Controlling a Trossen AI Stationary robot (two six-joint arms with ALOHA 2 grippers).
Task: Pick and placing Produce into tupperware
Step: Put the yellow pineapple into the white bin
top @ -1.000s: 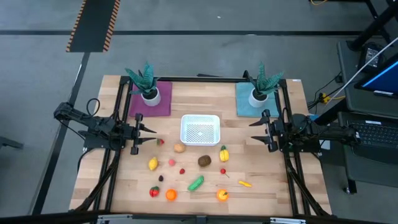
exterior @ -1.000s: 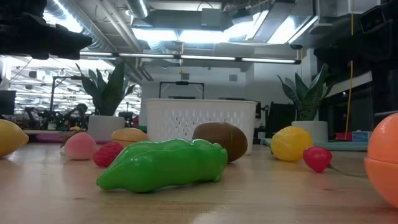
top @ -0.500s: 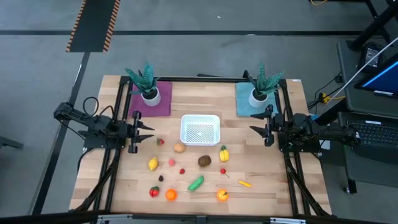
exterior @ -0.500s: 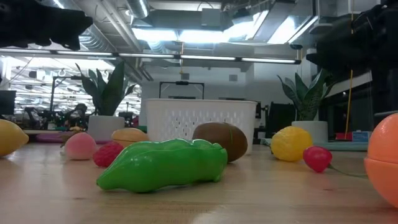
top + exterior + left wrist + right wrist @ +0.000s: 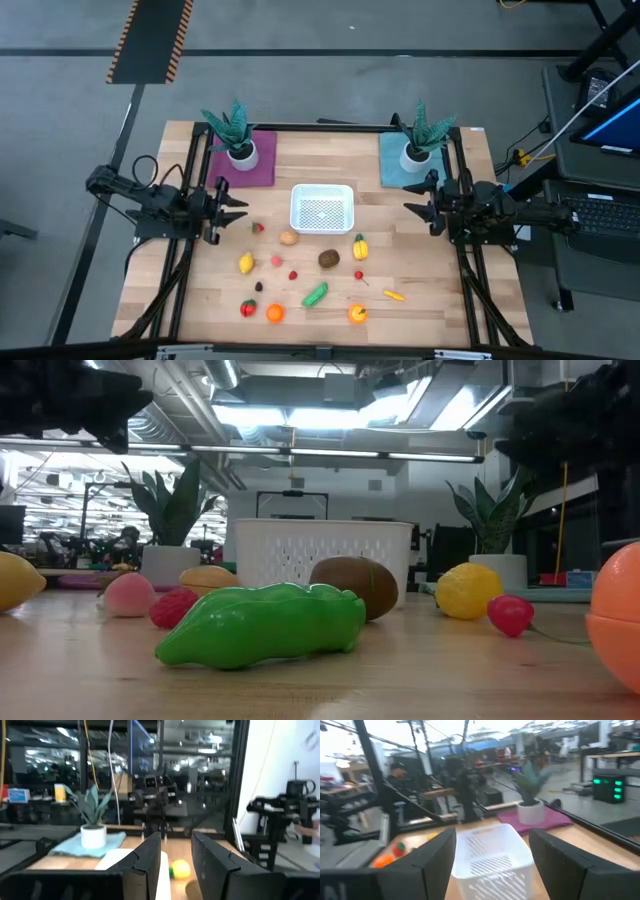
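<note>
At the middle of the wooden table (image 5: 180, 300) sat the white tupperware (image 5: 322, 209), and in the overhead view nothing could be seen inside it. All the Produce (image 5: 316, 295) lay loose on the wood on the side of the container away from the plants, none of it packed yet: a tan piece (image 5: 289, 238) nearest the tub, a brown one (image 5: 329, 259), a yellow one (image 5: 360, 247), a small red piece (image 5: 258, 228), and farther off the long green piece, orange fruits and other small bits, spread apart so each could probably be taken singly. The left gripper (image 5: 234, 208) hung above the table to the container's left, its jaws parted only narrowly and holding nothing; the right gripper (image 5: 417, 207) hung opposite on the right, jaws spread wider and likewise bare. Both pointed inward at the tub, as if poised to begin picking. Two potted plants stood at the far side, one (image 5: 233, 132) on a purple mat (image 5: 258, 167), the other (image 5: 420, 133) on a teal mat (image 5: 392, 165), well clear of the fruit and unlikely to obstruct a reach. From table height, the green piece lay near that camera, hiding part of what stood behind it. A dark metal frame (image 5: 194, 180) ran along the table's edges beside each arm.
</note>
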